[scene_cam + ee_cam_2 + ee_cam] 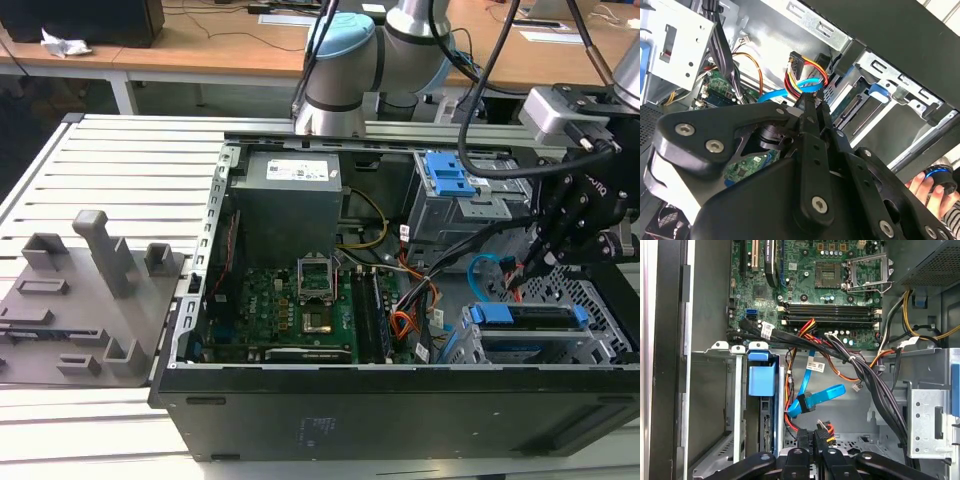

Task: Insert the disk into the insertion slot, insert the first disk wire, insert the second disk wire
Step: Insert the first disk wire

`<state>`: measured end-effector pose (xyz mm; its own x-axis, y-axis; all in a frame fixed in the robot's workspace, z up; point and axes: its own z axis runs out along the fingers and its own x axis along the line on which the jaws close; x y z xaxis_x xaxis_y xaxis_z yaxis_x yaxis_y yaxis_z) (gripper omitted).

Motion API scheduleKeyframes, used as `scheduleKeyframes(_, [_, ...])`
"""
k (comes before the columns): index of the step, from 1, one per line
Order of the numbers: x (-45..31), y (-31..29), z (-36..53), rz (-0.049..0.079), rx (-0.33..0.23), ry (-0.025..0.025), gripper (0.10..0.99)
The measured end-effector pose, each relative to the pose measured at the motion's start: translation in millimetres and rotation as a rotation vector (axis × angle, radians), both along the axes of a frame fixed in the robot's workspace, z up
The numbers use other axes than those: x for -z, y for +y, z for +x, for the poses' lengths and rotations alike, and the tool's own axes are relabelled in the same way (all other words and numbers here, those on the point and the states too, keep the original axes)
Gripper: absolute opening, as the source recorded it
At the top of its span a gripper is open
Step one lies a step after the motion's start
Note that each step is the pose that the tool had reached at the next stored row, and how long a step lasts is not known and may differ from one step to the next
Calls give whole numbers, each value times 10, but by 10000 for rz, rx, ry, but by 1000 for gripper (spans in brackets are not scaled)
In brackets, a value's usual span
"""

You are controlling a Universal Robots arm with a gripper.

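The disk, in a blue carrier, sits inside the insertion slot at the case's front corner on the exterior view's right. In the first wrist view its blue handle stands at the cage rim. My gripper reaches down just behind that cage. Its fingers are shut on the first disk wire, a red, yellow and orange bundle, just behind the connector. The second disk wire, a flat light-blue cable, loops loose beside my gripper. In the second wrist view the cable crosses over the tip of my gripper.
The open black case lies on a slatted white table. A taller cage with a blue latch stands behind my gripper. Black cable bundles cross above the bay. A grey fixture lies on the exterior view's left. A hand shows beyond the case wall.
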<state>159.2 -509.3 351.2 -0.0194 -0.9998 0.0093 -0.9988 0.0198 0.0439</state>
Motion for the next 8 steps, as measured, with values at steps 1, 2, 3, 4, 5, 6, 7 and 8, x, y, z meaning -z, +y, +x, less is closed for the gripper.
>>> scheduleKeyframes(1, [0, -2, 0, -1, -1, 0, 169])
scheduleKeyframes(2, [0, -10, 1, -1, -1, 0, 169])
scheduleKeyframes(3, [-1, -44, 2, -1, -3, 0, 169])
scheduleKeyframes(4, [0, -67, 1, 0, -1, 0, 169])
scheduleKeyframes(5, [0, -107, 1, 0, -2, 1, 169])
scheduleKeyframes(6, [1, -147, 1, 0, -1, 0, 169])
scheduleKeyframes(7, [1, -170, 1, -1, -2, 0, 169])
scheduleKeyframes(8, [3, -195, 1, -1, -1, 0, 169])
